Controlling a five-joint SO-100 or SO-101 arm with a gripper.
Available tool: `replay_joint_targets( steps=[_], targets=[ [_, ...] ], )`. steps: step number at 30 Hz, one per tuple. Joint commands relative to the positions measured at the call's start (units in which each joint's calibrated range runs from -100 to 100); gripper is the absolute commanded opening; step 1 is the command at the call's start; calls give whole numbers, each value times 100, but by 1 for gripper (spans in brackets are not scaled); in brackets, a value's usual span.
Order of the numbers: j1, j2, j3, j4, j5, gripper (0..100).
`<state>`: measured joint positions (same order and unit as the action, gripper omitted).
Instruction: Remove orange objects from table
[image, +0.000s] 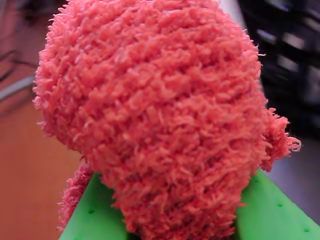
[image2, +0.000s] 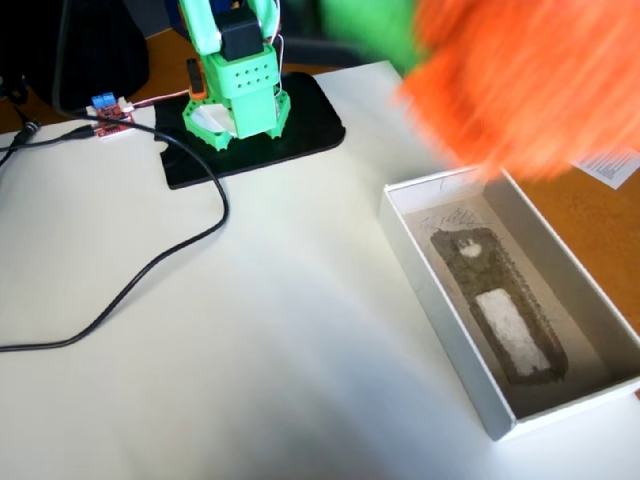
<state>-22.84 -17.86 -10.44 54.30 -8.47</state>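
Orange fuzzy knitted lump (image: 155, 120) filling nearly the whole wrist view, pinched between the green fingers (image: 272, 212) of the gripper (image: 182, 220), one finger showing at lower left of the lump and one at lower right. Loose tufts of yarn sticking out at the lump's right side and hanging at its lower left.

In the fixed view, same lump (image2: 525, 80) blurred and large at upper right, held aloft above the far end of the white cardboard box (image2: 425, 290), clear of the counter (image2: 250, 350). Blurred green of the gripper just left of the lump in that view; fingertips too smeared there to make out.

Box open on top, lying on the counter's right part, long axis running away from the camera at a slant, lower right corner reaching toward the frame edge. Inside the box, a dark grey rectangular insert (image2: 495, 310) with a pale patch, flat on the bottom.

Left of the box and farther back, green arm base (image2: 240, 90) standing on a black plate (image2: 255, 135). Small red circuit board (image2: 110, 115) left of the black plate. Black cable (image2: 165, 255) looping from the board area across the counter, well left of the box. Orange-brown wooden surface (image2: 590, 215) showing to the right of the box, a sheet of printed paper (image2: 607, 165) lying on it.
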Motion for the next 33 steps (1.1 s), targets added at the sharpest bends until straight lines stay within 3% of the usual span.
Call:
replay_joint_targets(
  steps=[1, 6, 14, 26, 33],
  targets=[
    [-611, 229, -60, 646, -5, 0],
    [-840, 531, 1597, 1133, -73, 0],
    [-848, 565, 3777, 987, -29, 0],
    [-862, 455, 3806, 736, 83, 0],
    [-1483, 288, 3583, 452, 59, 0]
  ],
)
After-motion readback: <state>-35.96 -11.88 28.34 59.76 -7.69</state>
